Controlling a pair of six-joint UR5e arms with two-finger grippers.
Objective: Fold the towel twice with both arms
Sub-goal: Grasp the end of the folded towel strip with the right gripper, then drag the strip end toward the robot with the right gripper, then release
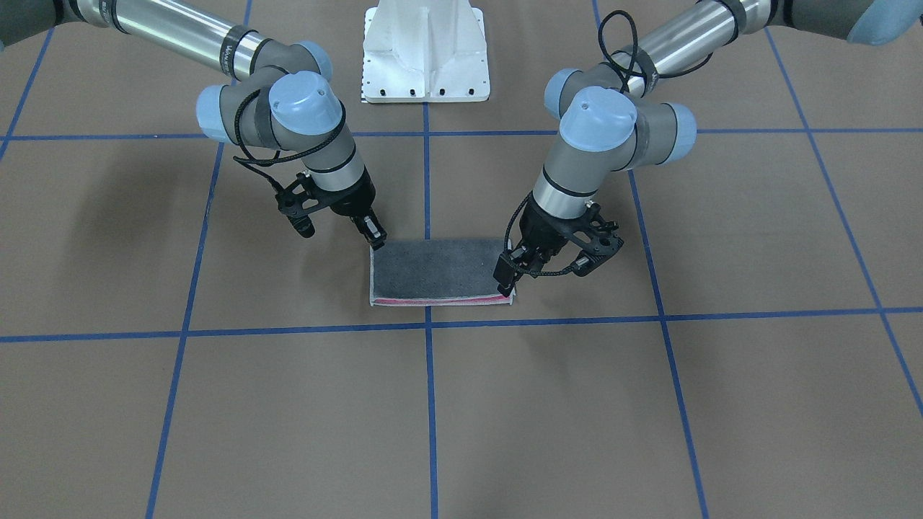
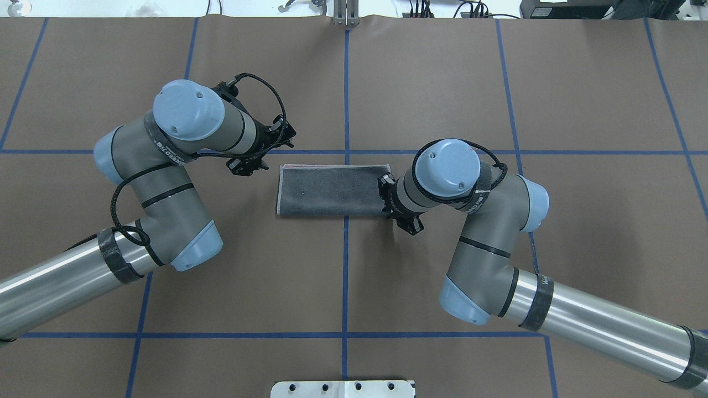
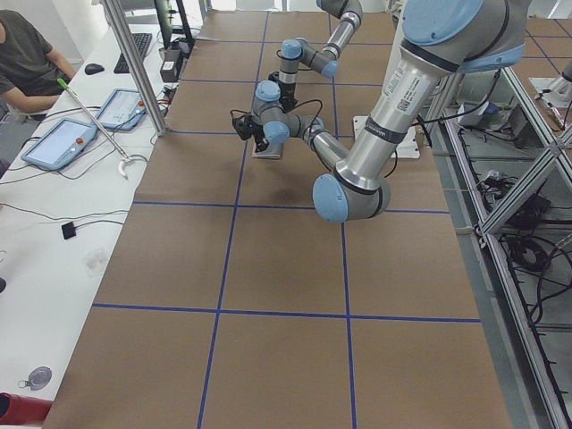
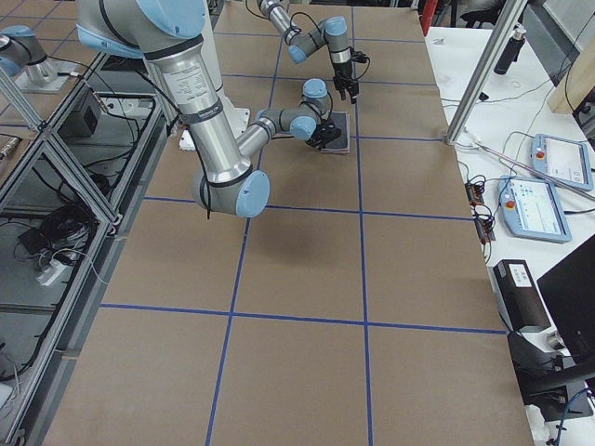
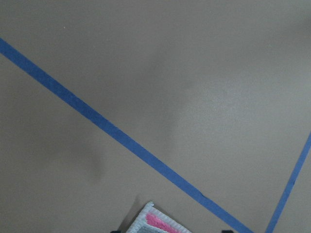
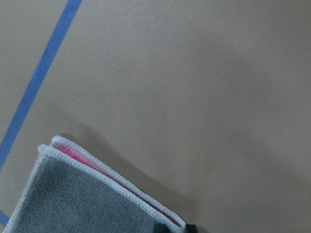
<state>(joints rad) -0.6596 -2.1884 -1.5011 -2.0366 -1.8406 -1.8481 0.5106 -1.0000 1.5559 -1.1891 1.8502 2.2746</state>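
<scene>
Tips of R gripper (image 1: 375, 240) are closing on hem at one corner of towel (image 1: 436, 268). L gripper (image 1: 507, 277) is spread wide at diagonally opp. corner. Towel lies flat on brown table (image 1: 577, 404), folded once, grey up, pink along one edge.

Little to read. No lettering can be read on the silver tube of the left arm (image 3: 407, 85) in the left side view. Lettering is on the right arm (image 4: 191, 88) in the right side view, too small to confirm. Front view: no readable lettering on the right arm's tube. Overhead: white characters on the left arm's black band (image 2: 166, 156), not legible.
</scene>
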